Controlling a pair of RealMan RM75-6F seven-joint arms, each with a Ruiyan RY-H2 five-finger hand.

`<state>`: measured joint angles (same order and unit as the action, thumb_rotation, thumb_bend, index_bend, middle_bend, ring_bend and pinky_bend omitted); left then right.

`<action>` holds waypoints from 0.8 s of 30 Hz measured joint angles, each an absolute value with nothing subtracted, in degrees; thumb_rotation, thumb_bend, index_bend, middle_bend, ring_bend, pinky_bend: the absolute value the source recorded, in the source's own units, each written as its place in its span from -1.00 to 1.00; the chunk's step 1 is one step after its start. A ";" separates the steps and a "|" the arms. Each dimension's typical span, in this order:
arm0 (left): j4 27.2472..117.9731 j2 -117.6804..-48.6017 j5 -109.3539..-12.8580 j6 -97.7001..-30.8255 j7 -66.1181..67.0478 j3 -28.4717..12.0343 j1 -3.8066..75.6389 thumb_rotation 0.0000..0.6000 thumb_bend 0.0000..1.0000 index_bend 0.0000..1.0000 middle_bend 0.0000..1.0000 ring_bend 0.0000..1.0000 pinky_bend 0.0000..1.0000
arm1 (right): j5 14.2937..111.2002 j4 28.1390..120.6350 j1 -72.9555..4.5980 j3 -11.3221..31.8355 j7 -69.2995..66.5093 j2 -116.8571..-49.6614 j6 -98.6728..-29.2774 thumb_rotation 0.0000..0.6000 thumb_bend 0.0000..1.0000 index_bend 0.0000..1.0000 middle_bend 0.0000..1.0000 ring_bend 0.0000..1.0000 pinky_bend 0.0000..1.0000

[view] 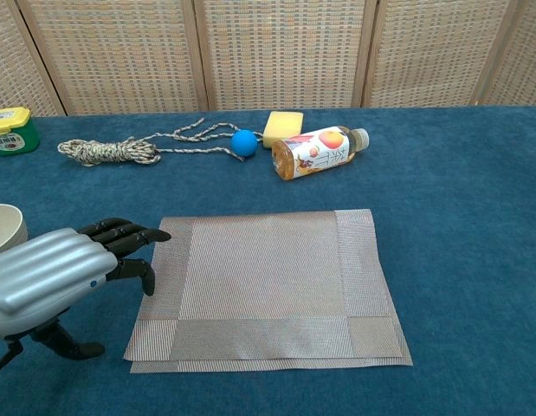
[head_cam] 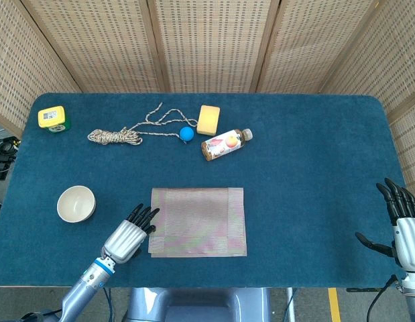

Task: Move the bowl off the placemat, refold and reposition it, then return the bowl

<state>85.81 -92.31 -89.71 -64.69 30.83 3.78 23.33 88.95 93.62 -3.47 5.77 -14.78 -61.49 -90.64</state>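
The folded woven placemat point(head_cam: 198, 221) point(view: 266, 282) lies flat in the middle of the blue table, nothing on it. The cream bowl point(head_cam: 76, 203) point(view: 6, 229) stands upright on the cloth to its left, off the mat. My left hand point(head_cam: 129, 236) point(view: 64, 270) hovers at the mat's left edge, between bowl and mat, fingers spread and empty, fingertips reaching the mat's border. My right hand point(head_cam: 402, 220) hangs open near the table's right front corner, far from the mat; the chest view does not show it.
Along the back lie a coiled rope point(head_cam: 114, 136) with a blue ball point(head_cam: 186, 134), a yellow sponge point(head_cam: 208, 119), a tea bottle on its side point(head_cam: 224, 143) and a green tub with a yellow lid. Wicker screens stand behind the table.
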 measured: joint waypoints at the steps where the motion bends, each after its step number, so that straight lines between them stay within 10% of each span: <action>1: 85.72 -92.48 -89.63 -64.55 30.92 3.80 23.37 1.00 -0.65 -0.34 -1.00 -1.00 -1.00 | 88.96 93.63 -3.46 5.78 -14.82 -61.49 -90.67 1.00 -0.74 -1.00 -1.00 -1.00 -1.00; 24: 81.91 -97.78 -91.13 -65.42 32.43 3.91 23.97 1.00 -0.45 -0.26 -1.00 -1.00 -1.00 | 89.01 93.66 -3.39 5.86 -15.87 -61.30 -90.84 1.00 -0.74 -1.00 -1.00 -1.00 -1.00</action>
<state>81.91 -97.78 -91.13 -65.42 32.43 3.91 23.97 89.02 93.66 -3.39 5.86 -15.87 -61.30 -90.84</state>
